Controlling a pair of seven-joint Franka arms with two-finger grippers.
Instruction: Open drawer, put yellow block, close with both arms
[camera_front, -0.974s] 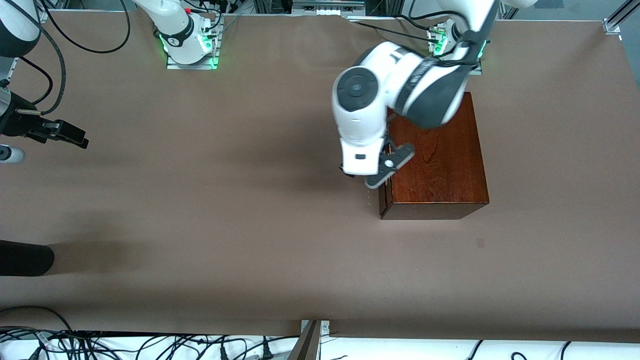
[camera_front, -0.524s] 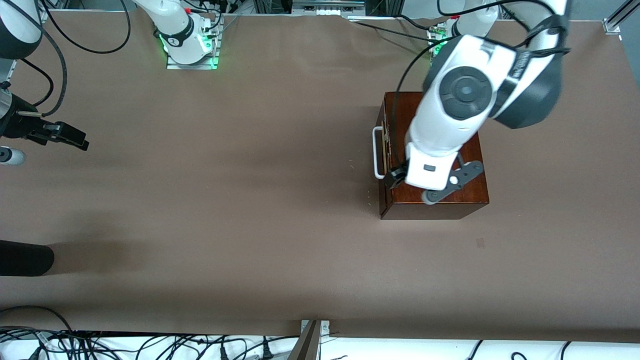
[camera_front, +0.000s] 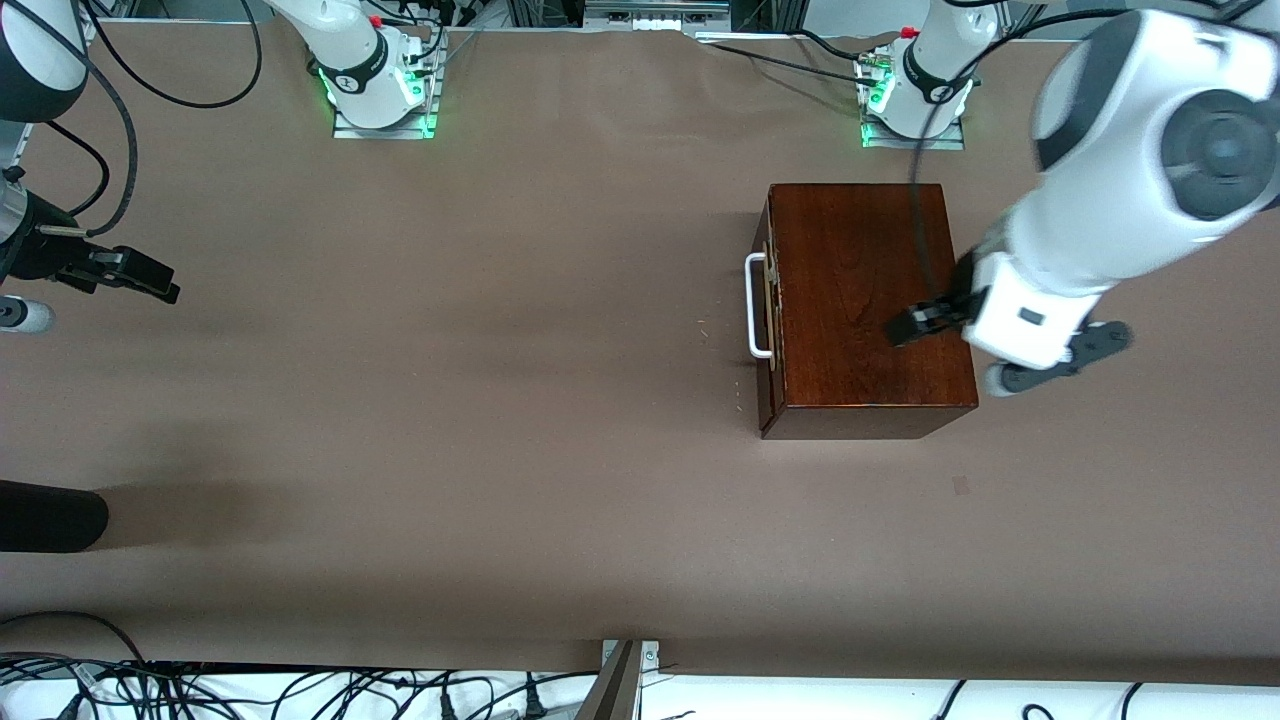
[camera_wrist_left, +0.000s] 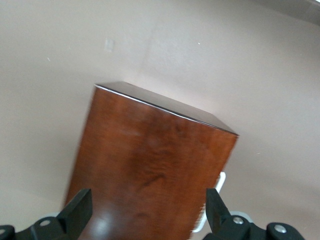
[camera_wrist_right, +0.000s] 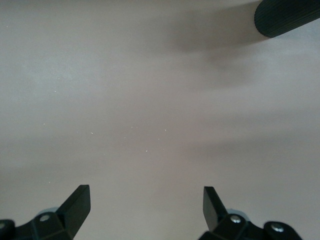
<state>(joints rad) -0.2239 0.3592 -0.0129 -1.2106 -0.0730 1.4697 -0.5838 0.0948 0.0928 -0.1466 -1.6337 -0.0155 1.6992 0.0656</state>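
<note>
My left gripper (camera_wrist_left: 145, 212) hangs spread and empty over the glossy mahogany-coloured wooden box (camera_front: 868, 300), at the left arm's end of the brown table (camera_front: 500, 400). Its drawer (camera_front: 766, 300) sits shut; the white U-shaped bar handle (camera_front: 755, 305) is rigid and smooth, the natural place to pinch, though the polished box may skid. My right gripper (camera_wrist_right: 145, 207) waits spread over bare table. No yellow block is visible.
</note>
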